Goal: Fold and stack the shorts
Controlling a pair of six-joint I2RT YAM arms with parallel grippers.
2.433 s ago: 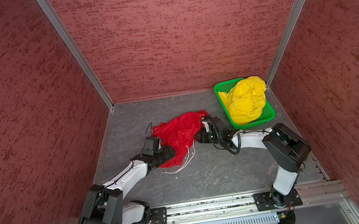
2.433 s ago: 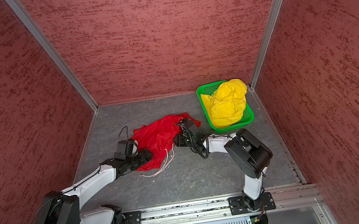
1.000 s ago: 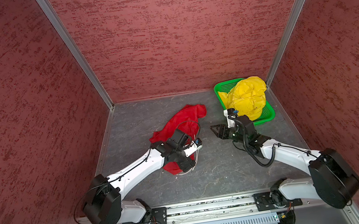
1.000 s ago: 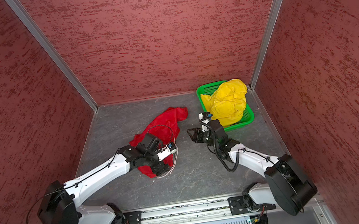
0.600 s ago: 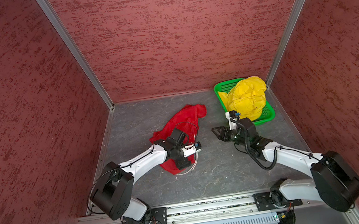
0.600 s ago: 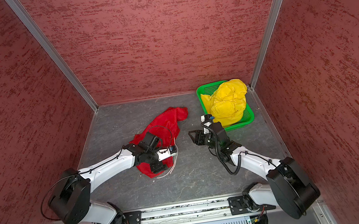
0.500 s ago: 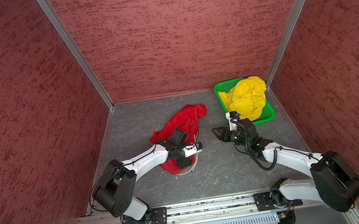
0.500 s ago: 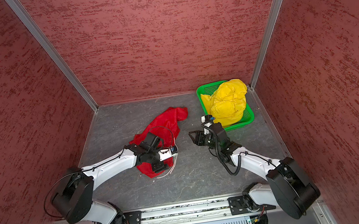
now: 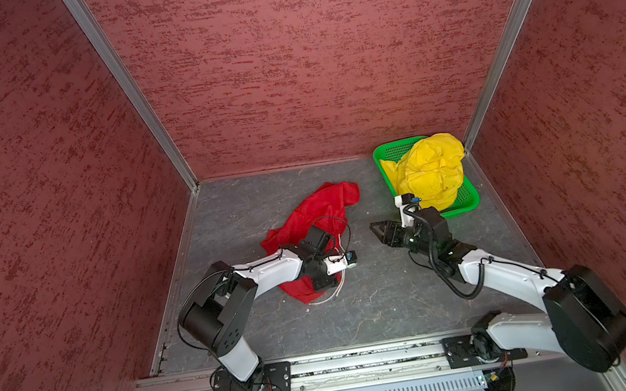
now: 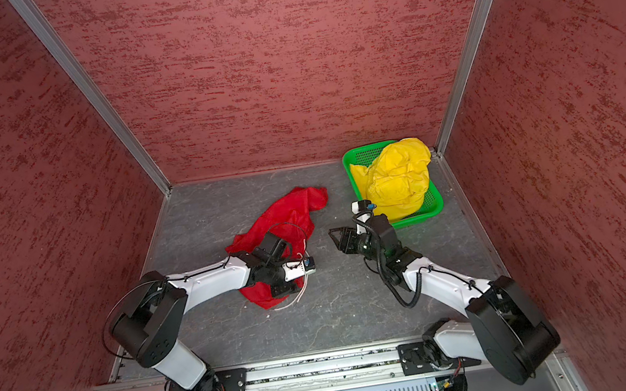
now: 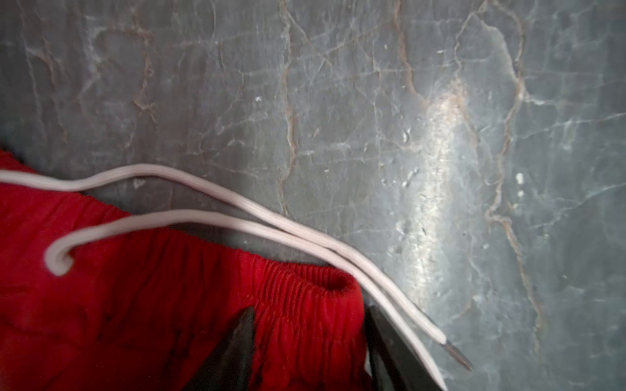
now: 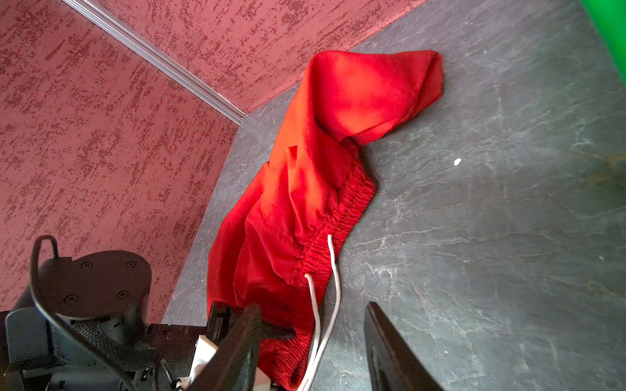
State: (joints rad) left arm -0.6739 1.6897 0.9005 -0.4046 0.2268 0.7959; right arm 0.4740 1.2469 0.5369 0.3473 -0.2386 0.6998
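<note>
Shorts (image 9: 321, 208) red, crumpled on table (image 9: 382, 304), white drawstring (image 11: 237, 206) trailing; we see left hand (image 11: 310, 309) spread astride elastic waistband (image 11: 298, 287), right hand (image 12: 311, 304) spread, empty.

The left arm (image 9: 271, 268) folds sharply at the elbow and reaches toward the middle, its wrist bent so the left gripper (image 11: 310, 316) points down with jaws partly apart. The right arm (image 9: 513, 280) stretches low and forward, and the right gripper (image 9: 379, 232) aims leftward, jaws apart and empty.
</note>
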